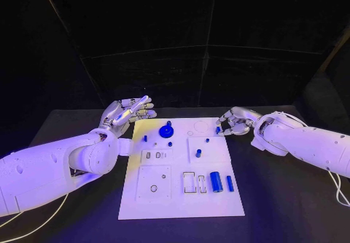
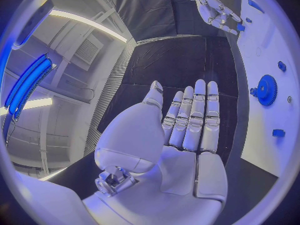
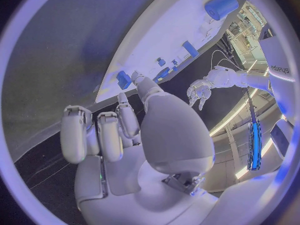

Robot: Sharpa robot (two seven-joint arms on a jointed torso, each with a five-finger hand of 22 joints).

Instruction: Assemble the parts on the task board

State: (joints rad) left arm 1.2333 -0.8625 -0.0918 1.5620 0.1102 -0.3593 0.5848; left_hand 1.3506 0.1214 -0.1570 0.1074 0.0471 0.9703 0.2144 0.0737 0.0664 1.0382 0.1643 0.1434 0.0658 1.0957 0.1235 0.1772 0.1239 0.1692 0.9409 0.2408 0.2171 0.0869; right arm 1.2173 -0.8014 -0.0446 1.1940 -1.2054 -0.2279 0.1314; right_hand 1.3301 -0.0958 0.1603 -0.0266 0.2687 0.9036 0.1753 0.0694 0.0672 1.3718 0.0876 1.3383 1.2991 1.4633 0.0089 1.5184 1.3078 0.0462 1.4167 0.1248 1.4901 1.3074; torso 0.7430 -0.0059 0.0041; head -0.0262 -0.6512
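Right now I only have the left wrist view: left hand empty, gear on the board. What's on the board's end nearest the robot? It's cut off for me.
Observer: In the head view, a thick blue cylinder and a thinner blue peg lie side by side on the board, near its right edge.
Operator: And the right hand, is it holding anything? It's tiny in my view.
Observer: The right wrist view shows the right hand with its fingers curled and its thumb tip right beside a small blue block at the board's edge. I can't tell whether it touches the block.
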